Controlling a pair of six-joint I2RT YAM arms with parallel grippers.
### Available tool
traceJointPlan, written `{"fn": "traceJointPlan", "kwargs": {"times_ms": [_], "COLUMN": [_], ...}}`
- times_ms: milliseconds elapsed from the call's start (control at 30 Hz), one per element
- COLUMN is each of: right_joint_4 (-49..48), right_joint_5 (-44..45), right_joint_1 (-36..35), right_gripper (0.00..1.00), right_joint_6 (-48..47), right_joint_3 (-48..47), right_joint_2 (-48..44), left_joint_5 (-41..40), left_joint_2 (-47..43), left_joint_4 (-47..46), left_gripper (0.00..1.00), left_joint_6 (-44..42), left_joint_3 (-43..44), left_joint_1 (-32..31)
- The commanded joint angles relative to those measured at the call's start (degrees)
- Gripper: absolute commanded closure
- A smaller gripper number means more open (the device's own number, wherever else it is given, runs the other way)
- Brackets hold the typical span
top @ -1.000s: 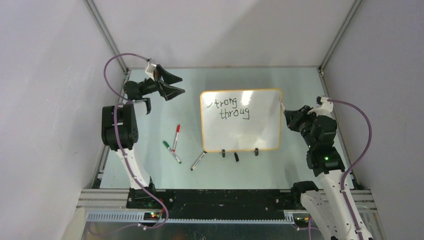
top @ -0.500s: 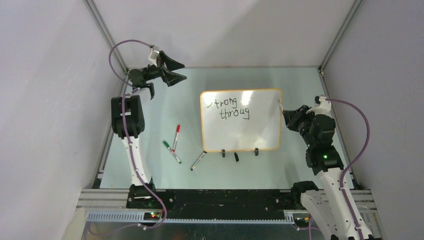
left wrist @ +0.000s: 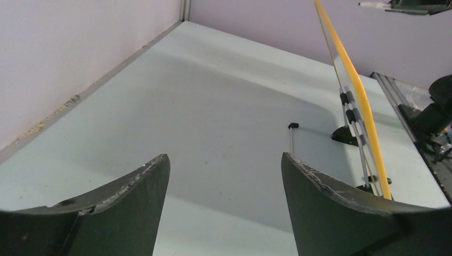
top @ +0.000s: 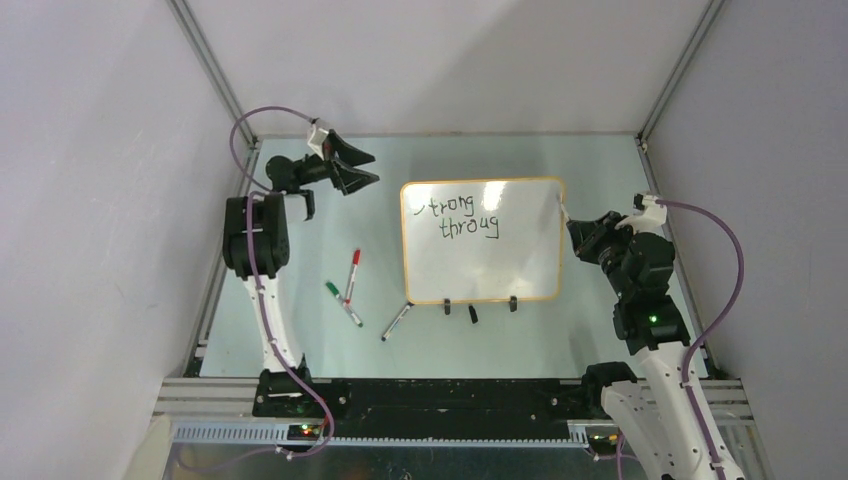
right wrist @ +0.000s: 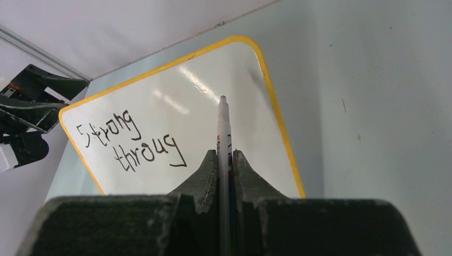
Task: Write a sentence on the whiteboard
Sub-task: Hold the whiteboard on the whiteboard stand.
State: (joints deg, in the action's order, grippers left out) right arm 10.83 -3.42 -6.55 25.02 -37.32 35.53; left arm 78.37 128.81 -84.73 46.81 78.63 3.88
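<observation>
Board (top: 482, 270) mid-table; writing (top: 462, 218) reads "Strong throug" in two staggered lines at its upper left. Right gripper (right wrist: 225, 157) clamped on marker (right wrist: 224, 125), tip over the board's right side, contact unclear. Left gripper (left wrist: 224, 165) raised beyond the board's far-left corner, jaws wide apart, empty.

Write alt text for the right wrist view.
The right end effector, shut on a marker, points it across the yellow-rimmed whiteboard, whose unfinished black sentence reads "Strong throug" in two lines.
</observation>
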Motion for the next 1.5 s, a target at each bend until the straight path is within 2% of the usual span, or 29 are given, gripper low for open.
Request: {"fn": "traceJointPlan", "kwargs": {"times_ms": [0,33,267,333,400,433,500,533,633,733,1000,1100,1300,1367,1467], "right_joint_4": [-1.3,-1.36,-1.36,-1.41,-1.37,-1.35,-1.4,-1.42,-1.53,-1.6,-1.73,-1.71,-1.73,-1.72,-1.66], "right_joint_5": [0.53,0.41,0.16,0.09,0.08,0.13,0.05,0.01,-0.05,-0.09,-0.15,-0.1,-0.24,-0.2,-0.1], "right_joint_1": [-0.1,-0.12,-0.16,-0.16,-0.17,-0.21,-0.19,-0.2,-0.22,-0.16,-0.25,-0.23,-0.29,-0.3,-0.26], "right_gripper": [1.0,1.0,1.0,1.0,1.0,1.0,1.0,1.0,1.0,1.0,1.0,1.0,1.0,1.0,1.0], "right_joint_6": [0.16,0.2,0.38,0.38,0.39,0.39,0.43,0.46,0.47,0.45,0.45,0.47,0.47,0.47,0.43], "right_joint_3": [-0.21,-0.21,-0.21,-0.21,-0.21,-0.21,-0.21,-0.16,-0.2,-0.21,-0.21,-0.21,-0.18,-0.16,-0.21], "right_joint_2": [-0.6,-0.58,-0.35,-0.29,-0.36,-0.37,-0.32,-0.34,0.01,0.3,0.65,0.6,0.77,0.73,0.56], "left_joint_5": [-0.64,-0.77,-0.53,-0.96,-2.13,-3.5,-6.57,-8.59,-13.82,-22.35,-35.83,-44.23,-51.91,-54.12,-52.3], "left_joint_2": [-6.66,-6.92,-9.16,-10.47,-12.12,-12.59,-14.91,-15.26,-17.35,-19.4,-23.3,-24.8,-29.26,-29.54,-26.5], "left_joint_4": [-2.99,-2.99,-2.99,-3.0,-2.99,-2.99,-2.99,-2.99,-3.05,-3.07,-3.21,-2.17,-2.45,-3.06,-3.18], "left_gripper": [0.26,0.32,0.57,0.67,0.77,0.87,0.97,0.99,1.0,1.0,1.0,1.0,1.0,1.0,1.0], "left_joint_6": [-6.91,-7.57,-14.15,-16.61,-19.87,-21.86,-25.15,-26.0,-29.7,-33.15,-40.4,-37.03,-35.28,-34.76,-33.22], "left_joint_3": [-2.06,-3.22,-8.05,-11.28,-14.28,-15.34,-18.63,-20.5,-24.24,-29.57,-36.82,-38.38,-42.74,-43.56,-42.05], "left_joint_1": [-0.07,-0.05,-0.05,-0.23,-0.19,-0.23,-0.42,-0.6,-1.03,-2.04,-4.84,-6.77,-7.12,-6.9,-6.59]}}
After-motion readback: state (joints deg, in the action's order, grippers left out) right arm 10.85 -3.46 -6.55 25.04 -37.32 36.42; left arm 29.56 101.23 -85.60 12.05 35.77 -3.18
